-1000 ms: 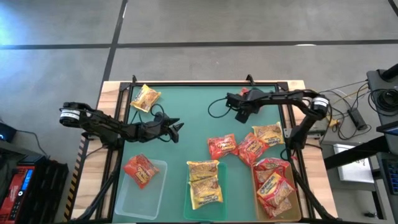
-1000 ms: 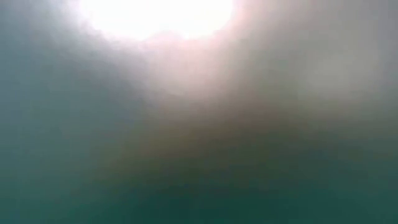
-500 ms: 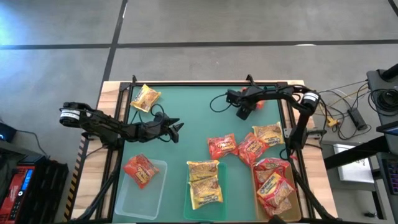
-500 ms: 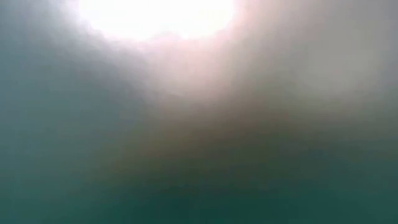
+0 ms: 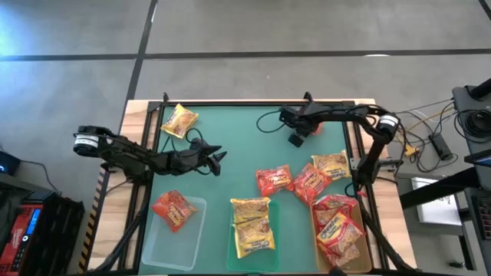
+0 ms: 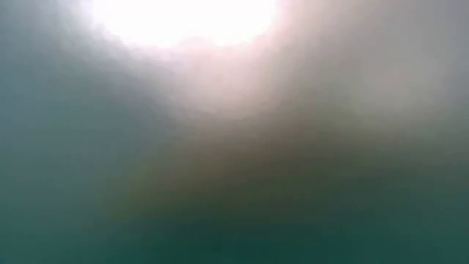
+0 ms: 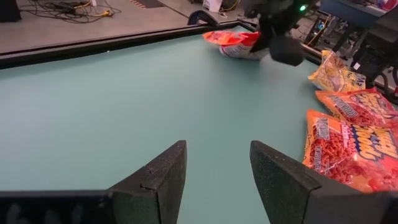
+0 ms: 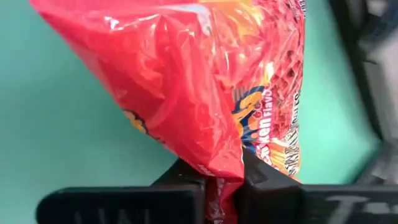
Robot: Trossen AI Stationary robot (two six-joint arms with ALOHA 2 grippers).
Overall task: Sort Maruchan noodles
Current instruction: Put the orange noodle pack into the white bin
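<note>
At the far right of the green mat (image 5: 238,153), the right gripper (image 8: 222,186) is clamped on the lower edge of a red packet (image 8: 205,81), glossy crinkled film with a printed flavour label and a barcode strip; only the right wrist view shows this pinch, while the high view shows there just the dark wrist and a sliver of red (image 5: 316,129) near the mat's back edge. The left wrist view shows that same packet (image 7: 239,43) at the mat's far corner, with the right arm over it. The left gripper (image 5: 215,159) rests mid-mat, left of centre, its two dark wedge-shaped fingers (image 7: 163,174) parted with bare mat between them. Loose packets: one yellow-orange (image 5: 179,120) at the far left corner; two red-orange (image 5: 274,181) (image 5: 311,182) and one yellow (image 5: 331,165) right of centre. Trays along the near edge: a clear tray (image 5: 157,249) with one red packet (image 5: 173,208); a green-tinted tray (image 5: 275,230) with two yellow packets (image 5: 251,223); a tan tray (image 5: 362,249) with about three red-orange packets (image 5: 337,230) overlapping. The low view gives only a blurred teal and white haze.
</note>
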